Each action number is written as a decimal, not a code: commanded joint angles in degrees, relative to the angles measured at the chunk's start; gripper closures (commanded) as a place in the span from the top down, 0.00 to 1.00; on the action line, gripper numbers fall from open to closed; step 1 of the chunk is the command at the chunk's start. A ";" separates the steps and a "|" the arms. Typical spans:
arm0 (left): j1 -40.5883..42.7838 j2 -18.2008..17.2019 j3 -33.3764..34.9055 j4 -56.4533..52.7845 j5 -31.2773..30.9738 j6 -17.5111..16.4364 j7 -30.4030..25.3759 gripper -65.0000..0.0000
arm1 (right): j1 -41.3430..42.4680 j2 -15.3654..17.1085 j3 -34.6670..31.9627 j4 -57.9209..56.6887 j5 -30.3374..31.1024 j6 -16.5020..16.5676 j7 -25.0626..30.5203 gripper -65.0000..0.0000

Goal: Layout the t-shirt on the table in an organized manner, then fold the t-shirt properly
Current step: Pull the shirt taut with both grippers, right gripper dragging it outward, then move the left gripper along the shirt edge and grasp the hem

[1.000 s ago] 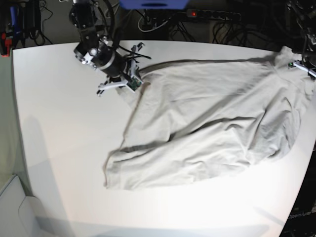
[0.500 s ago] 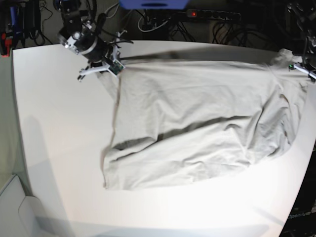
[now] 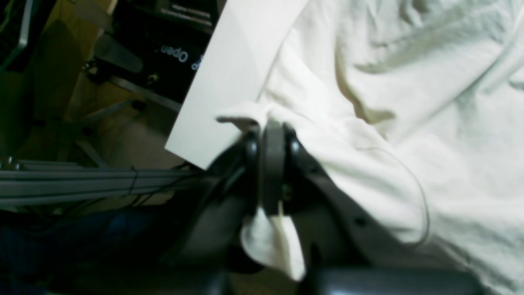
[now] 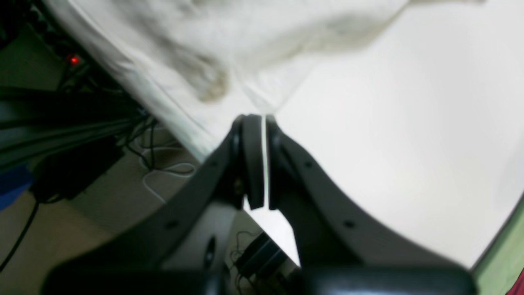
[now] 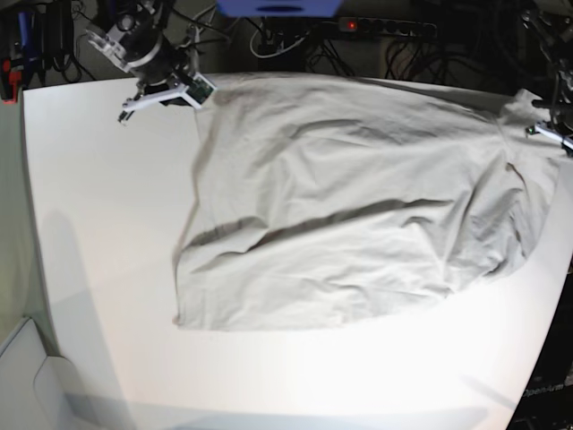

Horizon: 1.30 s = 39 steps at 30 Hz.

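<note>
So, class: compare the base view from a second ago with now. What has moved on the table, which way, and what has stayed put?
The right gripper, shut on the t-shirt, has carried its corner toward the table's far left corner, stretching the cloth wider and flatter. The near hem slid slightly left. The left gripper stays clamped on the opposite end at the table's right edge. Nothing was released.

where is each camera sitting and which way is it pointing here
base: high above the near table edge, looking down; t-shirt spread, right gripper far left, left gripper at right edge.
left wrist: behind the left gripper, shut on a shirt corner at the table edge.
right wrist: behind the right gripper, pinching shirt edge.
shared: t-shirt, table.
</note>
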 commanded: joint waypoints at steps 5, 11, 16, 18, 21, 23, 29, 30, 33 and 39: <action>0.57 -0.35 -0.36 2.88 -0.22 0.19 -0.89 0.00 | 4.38 -3.06 -0.13 0.87 0.38 0.27 0.85 0.00; 3.56 0.88 -0.36 4.11 -0.39 0.19 -0.89 0.03 | 9.12 -8.07 -0.30 0.87 0.47 0.27 0.76 0.00; 4.61 2.02 -0.36 4.11 -0.39 0.19 -0.89 0.23 | 10.62 -9.91 -1.45 0.25 0.47 0.27 0.76 0.00; 5.58 2.99 -0.45 4.90 -0.39 0.10 -1.16 0.28 | 10.71 -9.91 -2.41 -0.18 0.47 0.27 0.76 0.00; 7.43 3.43 -0.71 6.66 -1.89 -1.48 -1.42 0.33 | 10.71 -9.91 -2.94 -0.36 0.55 0.27 0.76 0.00; 7.25 3.43 -2.73 6.83 -4.79 -6.49 -1.33 0.34 | 10.71 -9.91 -3.03 -0.36 0.55 0.27 0.76 0.00; -0.13 3.52 -11.61 6.75 -9.98 -10.98 -0.89 0.35 | 10.71 -9.91 -3.38 -1.42 0.55 0.27 0.76 0.00; -2.24 3.61 -11.70 6.75 -9.98 -10.98 -0.89 0.37 | 10.79 -9.91 -3.47 -1.86 0.55 0.27 0.76 0.00; -8.22 3.52 -11.17 6.48 -9.63 -10.98 2.27 0.54 | 10.79 -9.91 -4.52 -2.82 0.55 0.27 0.76 0.00; -19.65 3.17 -5.37 -0.99 -9.45 -10.89 6.49 1.00 | 10.71 -10.00 -5.05 -3.88 0.55 0.27 0.76 0.00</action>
